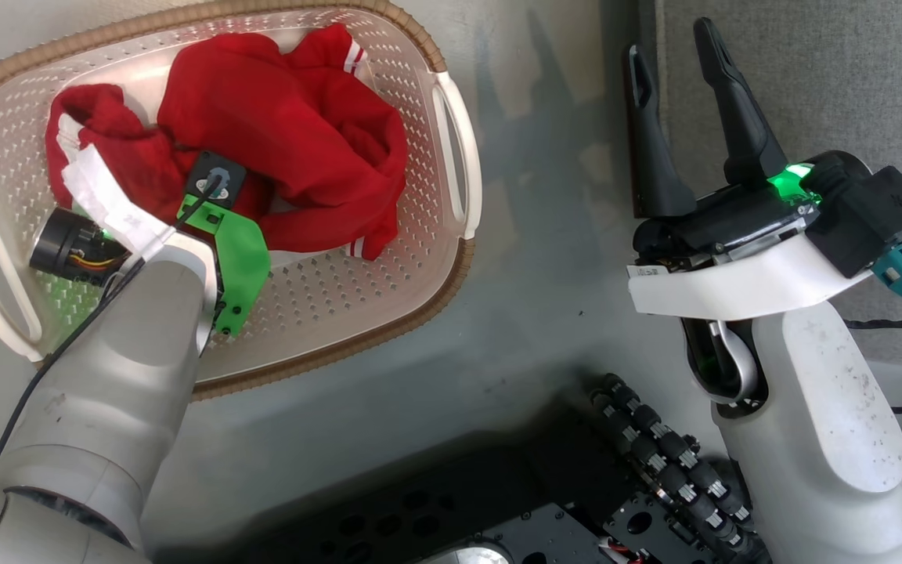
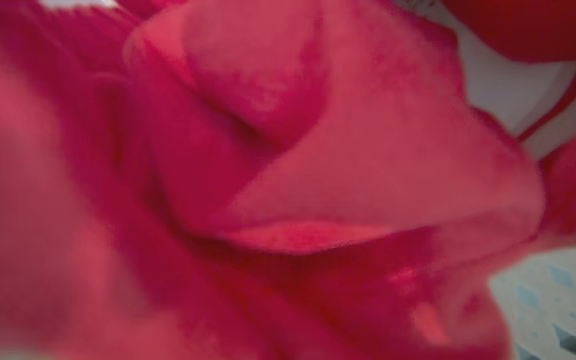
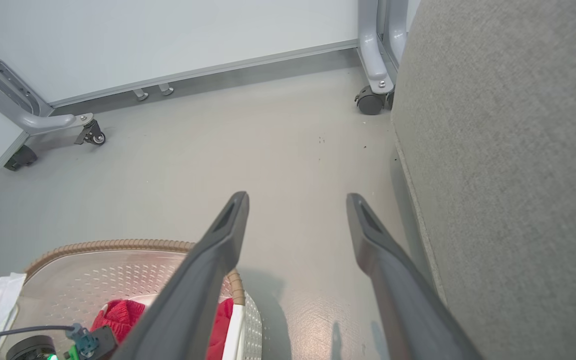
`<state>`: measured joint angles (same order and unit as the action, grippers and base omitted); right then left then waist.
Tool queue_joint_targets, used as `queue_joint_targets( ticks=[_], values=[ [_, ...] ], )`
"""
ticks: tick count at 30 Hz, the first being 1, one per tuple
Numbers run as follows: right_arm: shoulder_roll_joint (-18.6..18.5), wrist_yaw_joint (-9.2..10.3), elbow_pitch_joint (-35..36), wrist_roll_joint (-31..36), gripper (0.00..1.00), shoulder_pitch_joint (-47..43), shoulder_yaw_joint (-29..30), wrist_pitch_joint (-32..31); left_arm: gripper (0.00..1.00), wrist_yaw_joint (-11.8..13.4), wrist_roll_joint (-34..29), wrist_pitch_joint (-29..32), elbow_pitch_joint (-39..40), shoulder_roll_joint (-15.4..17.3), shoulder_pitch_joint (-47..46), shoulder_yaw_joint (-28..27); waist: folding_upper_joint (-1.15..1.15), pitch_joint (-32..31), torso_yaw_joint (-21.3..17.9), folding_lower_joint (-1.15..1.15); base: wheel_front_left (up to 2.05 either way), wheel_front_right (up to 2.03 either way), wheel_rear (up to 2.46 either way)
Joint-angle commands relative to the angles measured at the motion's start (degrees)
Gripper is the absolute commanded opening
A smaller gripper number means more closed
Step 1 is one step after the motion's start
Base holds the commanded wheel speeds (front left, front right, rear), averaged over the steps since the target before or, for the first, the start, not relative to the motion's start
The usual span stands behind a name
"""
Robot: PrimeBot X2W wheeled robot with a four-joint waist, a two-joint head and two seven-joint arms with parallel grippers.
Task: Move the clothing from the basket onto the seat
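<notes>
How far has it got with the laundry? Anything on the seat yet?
Done: nothing yet. The red clothing lies in the basket, and the visible part of the grey seat has none on it. In hand: the left arm is down in the pile; whether it grips, I can't tell. The right hand hangs open beside the seat. Left: carrying the clothing across.

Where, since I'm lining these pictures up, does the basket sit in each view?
Head view: the basket takes the upper left.
Left wrist view: the basket shows as a perforated patch in the lower right corner.
Right wrist view: the basket sits at lower left.
Shared landmark: the red clothing lying in it.
</notes>
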<state>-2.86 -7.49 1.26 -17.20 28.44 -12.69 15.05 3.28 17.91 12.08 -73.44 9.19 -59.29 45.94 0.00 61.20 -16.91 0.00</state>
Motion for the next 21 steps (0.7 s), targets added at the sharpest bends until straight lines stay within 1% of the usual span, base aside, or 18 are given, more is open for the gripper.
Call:
queue_joint_targets(
  ticks=[1,4,8,13,21],
  values=[
    [0.0,0.00,0.4,-0.2,1.00,0.6,0.0,0.2,0.00,-0.3,0.4,0.5,-0.4,1.2,-0.5,-0.1,0.00,0.3,-0.4,0.00,0.00,0.00,0.00],
    [0.0,0.00,0.5,-0.1,1.00,0.7,0.2,0.2,0.00,-0.6,0.7,0.1,-0.5,1.8,-0.7,0.0,0.00,0.4,-0.4,0.00,0.00,0.00,0.00],
    [-0.1,0.00,0.2,0.6,1.00,0.7,1.0,0.2,0.00,-1.3,1.1,-2.0,-0.4,1.8,-0.4,0.2,0.00,-0.2,0.1,0.00,0.00,0.00,0.00],
    [-0.1,0.00,-0.3,1.9,1.00,0.5,1.6,0.2,0.00,-2.5,2.0,-6.7,0.1,0.3,1.1,-0.3,0.00,-2.6,1.7,0.00,0.00,0.00,0.00],
    [-0.1,0.00,-1.7,3.8,1.00,-0.9,2.6,0.2,0.00,-4.4,3.3,-16.1,0.6,-1.6,3.9,-0.2,0.00,-8.4,4.8,0.00,0.00,0.00,0.00]
  ],
)
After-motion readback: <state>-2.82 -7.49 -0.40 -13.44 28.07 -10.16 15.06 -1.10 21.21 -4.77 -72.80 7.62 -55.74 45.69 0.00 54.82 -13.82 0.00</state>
